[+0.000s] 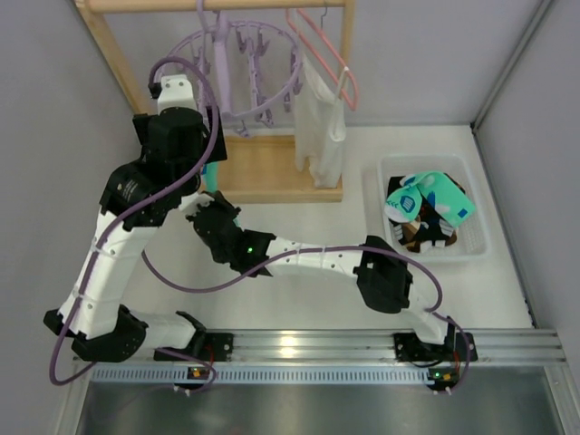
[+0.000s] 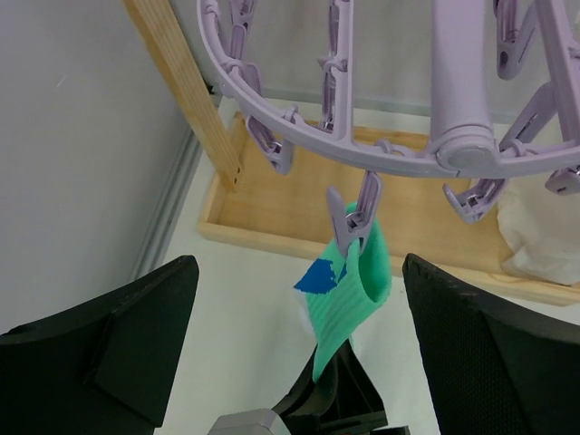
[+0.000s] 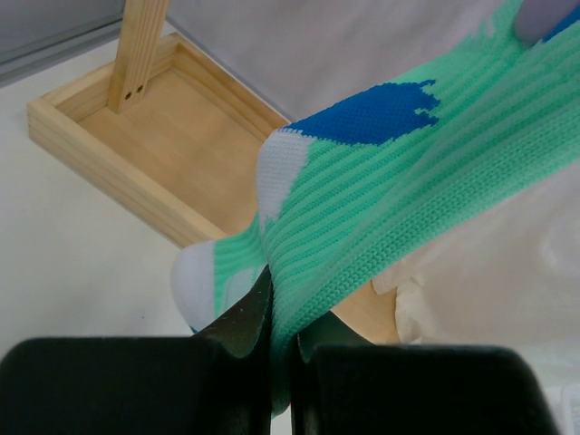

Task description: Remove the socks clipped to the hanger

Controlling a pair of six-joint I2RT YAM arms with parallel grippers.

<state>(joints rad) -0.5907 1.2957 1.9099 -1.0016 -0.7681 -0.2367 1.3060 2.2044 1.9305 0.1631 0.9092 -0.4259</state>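
Observation:
The lavender hanger (image 1: 240,72) hangs from the wooden rack, its ring (image 2: 362,149) overhead in the left wrist view. One mint-green sock (image 2: 358,281) with a blue patch hangs from a clip (image 2: 353,222); it also shows in the top view (image 1: 211,172) and the right wrist view (image 3: 390,181). My right gripper (image 3: 281,335) is shut on the sock's lower part, seen from above (image 1: 207,210) and below the sock (image 2: 335,399). My left gripper (image 2: 299,272) is open wide, its fingers either side of the sock without touching it, just under the ring (image 1: 181,136).
A white bin (image 1: 390,172) at the right holds several socks (image 1: 426,204). A white garment (image 1: 322,127) hangs from a pink wire hanger (image 1: 331,54) next to the lavender one. The rack's wooden base tray (image 1: 272,168) lies under the hanger, its post (image 2: 186,91) at the left.

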